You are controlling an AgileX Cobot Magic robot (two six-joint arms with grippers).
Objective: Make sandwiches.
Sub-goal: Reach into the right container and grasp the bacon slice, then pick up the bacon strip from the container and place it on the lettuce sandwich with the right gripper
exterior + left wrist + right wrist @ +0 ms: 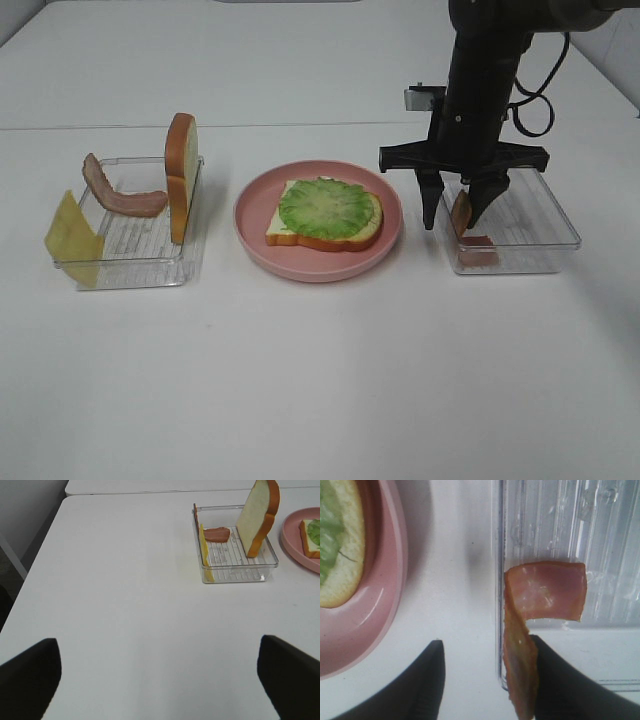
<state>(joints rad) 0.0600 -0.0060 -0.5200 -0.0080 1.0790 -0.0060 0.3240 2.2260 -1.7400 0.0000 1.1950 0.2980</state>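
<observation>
Lab-style test bench: bare white tables (320, 380), toy food (181, 170) staged in clear trays (130, 262), black robot arm (480, 70) on the right.

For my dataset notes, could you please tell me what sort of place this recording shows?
Likely a robotics lab bench, not a kitchen: a plain white table, a toy bread slice in a clear plastic tray, and a robot arm.

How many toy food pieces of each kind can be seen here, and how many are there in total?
Bread slices: 2 (upright slice, flat slice)
Lettuce leaf: 1
Bacon strips: 2 (left strip, right strip)
Cheese square: 1
Total: 6
</observation>
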